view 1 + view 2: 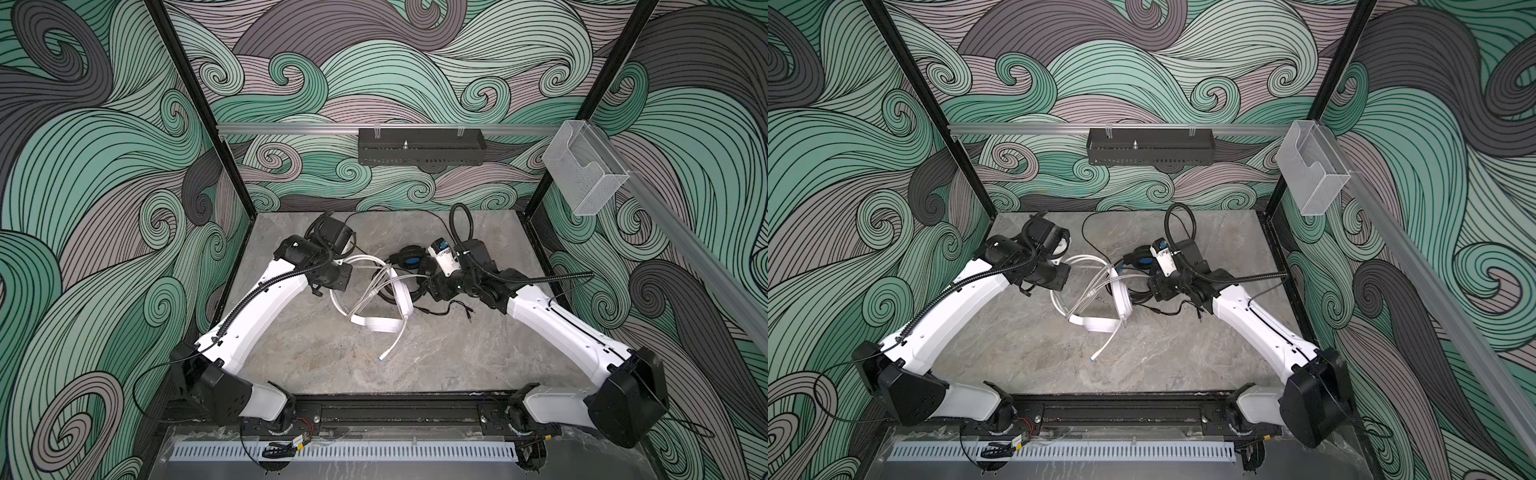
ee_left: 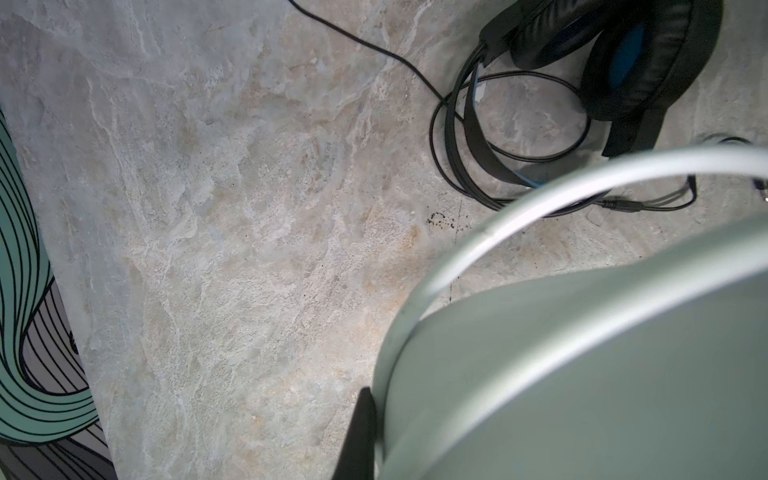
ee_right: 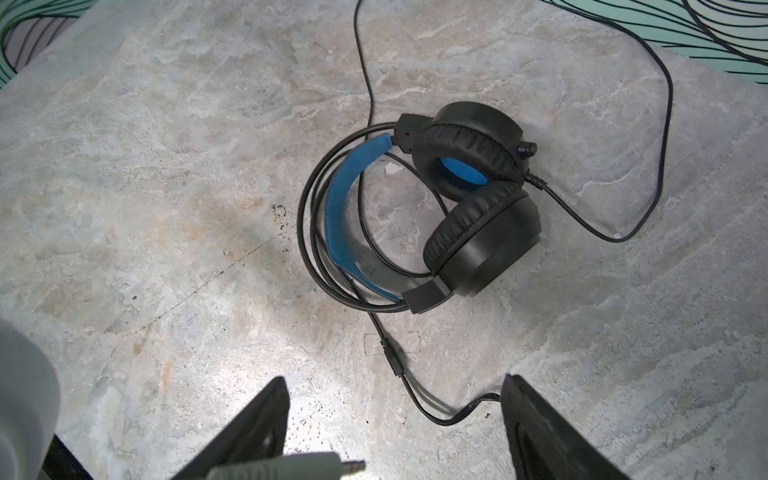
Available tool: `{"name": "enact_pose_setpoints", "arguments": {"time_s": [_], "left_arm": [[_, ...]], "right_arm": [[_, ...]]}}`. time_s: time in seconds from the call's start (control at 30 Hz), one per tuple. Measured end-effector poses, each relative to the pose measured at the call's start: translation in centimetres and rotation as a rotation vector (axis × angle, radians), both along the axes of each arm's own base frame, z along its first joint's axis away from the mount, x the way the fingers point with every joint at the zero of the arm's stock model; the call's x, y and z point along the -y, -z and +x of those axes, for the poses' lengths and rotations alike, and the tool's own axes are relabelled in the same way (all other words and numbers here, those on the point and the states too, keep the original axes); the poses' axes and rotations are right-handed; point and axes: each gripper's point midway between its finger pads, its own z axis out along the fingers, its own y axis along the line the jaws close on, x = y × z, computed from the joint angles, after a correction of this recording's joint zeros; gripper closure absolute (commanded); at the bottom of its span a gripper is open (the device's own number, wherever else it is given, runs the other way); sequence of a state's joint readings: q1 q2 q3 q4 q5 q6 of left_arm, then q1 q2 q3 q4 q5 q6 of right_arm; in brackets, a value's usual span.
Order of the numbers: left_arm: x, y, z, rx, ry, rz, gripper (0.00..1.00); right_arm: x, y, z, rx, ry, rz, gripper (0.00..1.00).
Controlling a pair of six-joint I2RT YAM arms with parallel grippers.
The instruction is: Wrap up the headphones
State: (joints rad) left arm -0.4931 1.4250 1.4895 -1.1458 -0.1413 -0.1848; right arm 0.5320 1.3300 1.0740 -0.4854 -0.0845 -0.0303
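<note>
Finds the right tool (image 3: 395,380) with jaws spread wide and empty, above the table (image 3: 166,208) and straddling the white headphones' cable plug. Places the black headphones (image 3: 478,208) straight ahead of that tool, lying on the table with cups together and the blue-lined headband (image 3: 345,216) arching toward the white headphones (image 1: 376,322), cable looped loosely round the band, and so makes the right arm plainly the nearer one. Shows the left tool (image 1: 328,284) closed hard on the white headphones, gripping them.
</note>
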Motion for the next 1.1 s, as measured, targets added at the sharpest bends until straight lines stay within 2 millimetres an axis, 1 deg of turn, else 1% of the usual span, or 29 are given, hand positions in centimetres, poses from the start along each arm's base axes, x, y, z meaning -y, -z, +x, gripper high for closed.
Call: {"name": "enact_pose_setpoints", "arguments": {"time_s": [0.13,0.27,0.43,0.53,0.63,0.73,0.83,1.0,1.1], "left_arm": [[-0.3,1.0,0.4,-0.042,-0.028,-0.006,1.0],[-0.9,2.0,1.0,-0.078,-0.06,-0.01,1.0],[-2.5,3.0,1.9,-0.112,-0.125,-0.023,1.0],[-3.8,3.7,2.7,-0.133,-0.176,-0.036,1.0],[-5.2,4.6,4.1,-0.152,-0.235,-0.053,1.0],[-6.7,5.3,6.4,-0.158,-0.296,-0.076,1.0],[-8.1,6.1,9.1,-0.156,-0.348,-0.094,1.0],[-10.8,7.5,14.3,-0.159,-0.426,-0.116,1.0],[-12.2,8.5,16.9,-0.148,-0.461,-0.124,1.0]], "right_arm": [[0.8,-0.3,0.3,-0.013,0.037,-0.014,0.0],[1.3,-0.5,0.4,-0.016,0.054,-0.024,0.01],[1.8,-0.7,0.4,-0.026,0.07,-0.052,0.0],[2.1,-1.7,0.6,-0.016,0.082,-0.062,0.0],[2.2,-3.0,0.8,-0.001,0.09,-0.063,0.0],[2.3,-3.9,0.6,0.006,0.091,-0.059,0.01],[2.7,-4.3,-0.2,-0.001,0.094,-0.057,0.0],[3.3,-5.5,-1.4,0.006,0.102,-0.042,0.0],[3.5,-5.9,-1.8,0.01,0.105,-0.037,0.0]]}}
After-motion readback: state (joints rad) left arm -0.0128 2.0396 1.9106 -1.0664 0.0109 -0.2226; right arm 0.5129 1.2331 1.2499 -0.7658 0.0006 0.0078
